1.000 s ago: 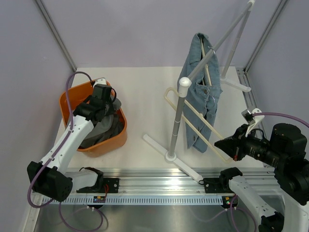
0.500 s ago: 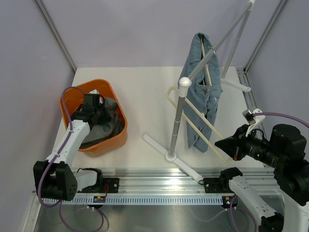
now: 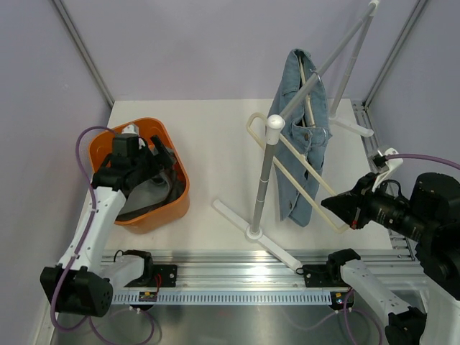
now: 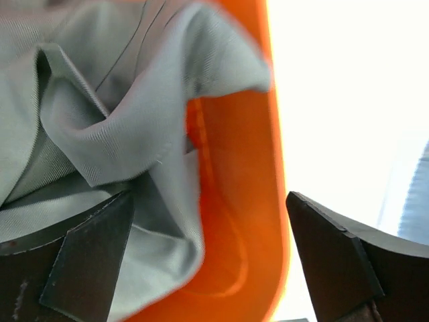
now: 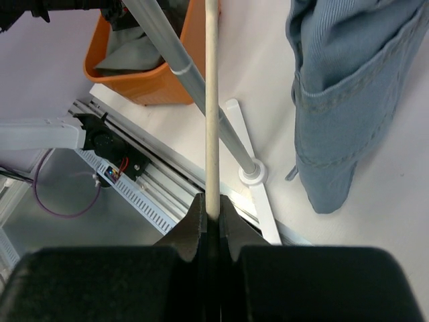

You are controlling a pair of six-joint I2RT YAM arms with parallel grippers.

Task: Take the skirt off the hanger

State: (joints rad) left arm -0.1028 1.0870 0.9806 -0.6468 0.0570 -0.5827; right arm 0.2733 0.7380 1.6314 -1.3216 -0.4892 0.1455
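Observation:
The grey skirt (image 3: 146,195) lies crumpled inside the orange basket (image 3: 182,177), off the hanger. My left gripper (image 3: 162,154) hovers over the basket's right side, open, with nothing between its fingers. In the left wrist view the skirt (image 4: 100,114) folds against the basket wall (image 4: 241,201), below the open left gripper (image 4: 209,201). My right gripper (image 3: 339,208) is shut on the bare cream hanger (image 3: 251,129), which slants across the rack. The right wrist view shows the hanger rod (image 5: 212,100) pinched in the right gripper (image 5: 211,208).
A white clothes rack (image 3: 267,165) stands mid-table, its base feet (image 3: 237,215) spreading toward the near rail. A blue denim garment (image 3: 302,136) hangs from its bar. The arms' base rail (image 3: 230,277) runs along the near edge.
My left gripper has opened and let go of the grey skirt, which now rests in the basket. The right gripper has risen slightly with the hanger.

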